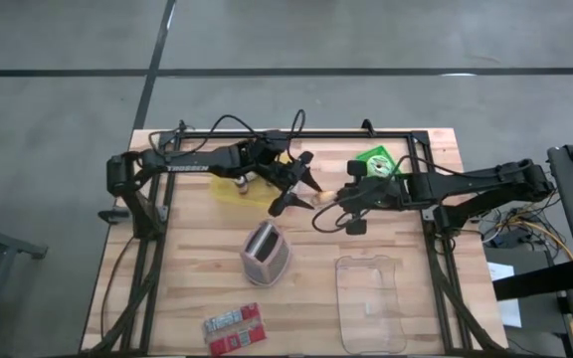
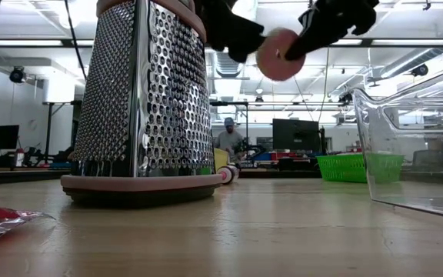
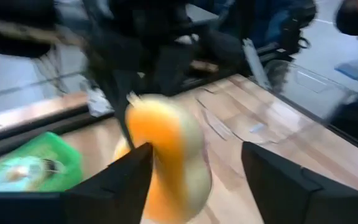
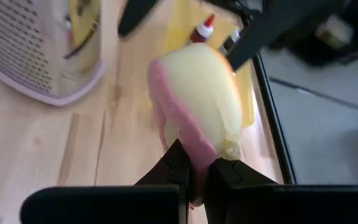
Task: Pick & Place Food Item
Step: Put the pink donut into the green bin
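pale yellow food item with pink rim, green basket

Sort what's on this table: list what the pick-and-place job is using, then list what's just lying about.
In use:
- food item, pinched in the right gripper
- left gripper, fingers open beside it
- clear container, possibly the destination

Lying about:
- grater
- red packet
- green basket
- small bottle
- yellow sheet

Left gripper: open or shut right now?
Open. In the left wrist view the left gripper has a clear gap between its fingers; the food item sits ahead, pinched by the right gripper.
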Controlling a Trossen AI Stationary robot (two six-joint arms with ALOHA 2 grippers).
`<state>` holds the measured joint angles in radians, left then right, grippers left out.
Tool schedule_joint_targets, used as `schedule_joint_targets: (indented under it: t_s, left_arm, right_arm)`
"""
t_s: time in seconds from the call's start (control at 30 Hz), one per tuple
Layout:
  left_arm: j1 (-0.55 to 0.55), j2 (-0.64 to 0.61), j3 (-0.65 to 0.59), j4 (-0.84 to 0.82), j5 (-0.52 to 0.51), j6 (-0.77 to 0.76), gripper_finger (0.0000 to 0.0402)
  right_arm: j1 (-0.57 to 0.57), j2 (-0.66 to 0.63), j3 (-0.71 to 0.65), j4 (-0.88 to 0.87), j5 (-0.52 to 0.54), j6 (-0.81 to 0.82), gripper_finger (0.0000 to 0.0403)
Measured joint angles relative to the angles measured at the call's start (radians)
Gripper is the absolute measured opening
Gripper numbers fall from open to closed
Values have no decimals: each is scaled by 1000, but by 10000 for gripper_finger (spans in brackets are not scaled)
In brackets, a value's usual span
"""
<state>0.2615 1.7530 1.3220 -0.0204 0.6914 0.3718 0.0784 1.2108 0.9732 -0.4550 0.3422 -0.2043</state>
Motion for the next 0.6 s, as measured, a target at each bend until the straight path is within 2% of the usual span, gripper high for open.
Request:
schedule_joint_targets:
  t_s: [0.1, 0.23, 0.43, 0.6]
  left_arm:
    - [4, -44, 0, -1, -53, 7, 271]
    - [6, -99, 0, -3, -112, -12, 282]
    - [-10, -169, -14, -35, -112, -31, 279]
    - [-27, -224, -62, -63, -112, -36, 278]
  right_arm:
    - [0, -1, -16, -25, 9, 16, 10]
    - [0, -11, -38, -21, 43, 50, 10]
    - [-12, -23, -48, -144, 205, 121, 10]
    - [-58, -62, -49, -242, 263, 178, 10]
